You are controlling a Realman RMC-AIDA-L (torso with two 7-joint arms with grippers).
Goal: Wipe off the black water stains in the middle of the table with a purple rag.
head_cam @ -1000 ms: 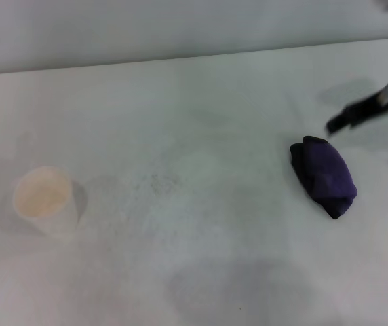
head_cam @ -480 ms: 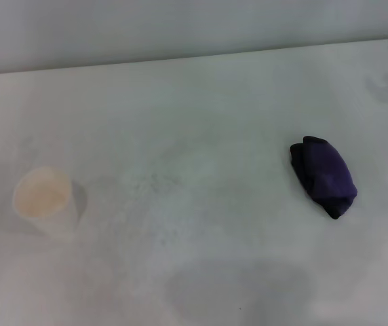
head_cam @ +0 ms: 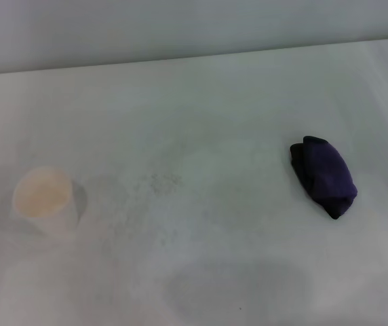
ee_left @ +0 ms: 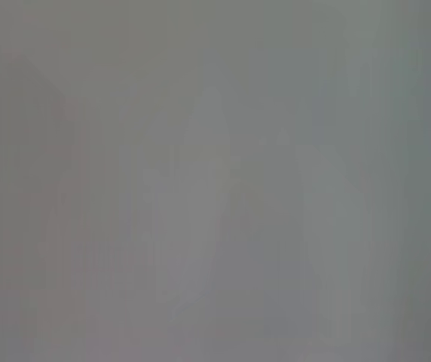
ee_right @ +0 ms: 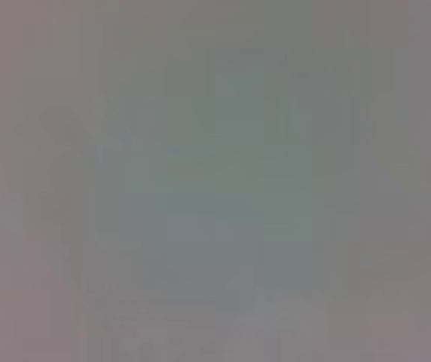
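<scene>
Table (head_cam: 201, 102) fills your head view, white and faintly mottled, with neither arm anywhere on it. Both wrist views give you only flat grey, so you cannot tell whether either gripper is spread or pressed together. The cup (head_cam: 45, 200) stands upright near the left edge, well apart from everything else. The rag (head_cam: 324, 175) lies bunched and unheld on the right, probably set there as finished with. No black stains show in the middle; you only get faint pale speckling (head_cam: 157, 182) between cup and rag, which suggests the wiping is done or nearly so. Judge that patch before calling the task complete.
</scene>
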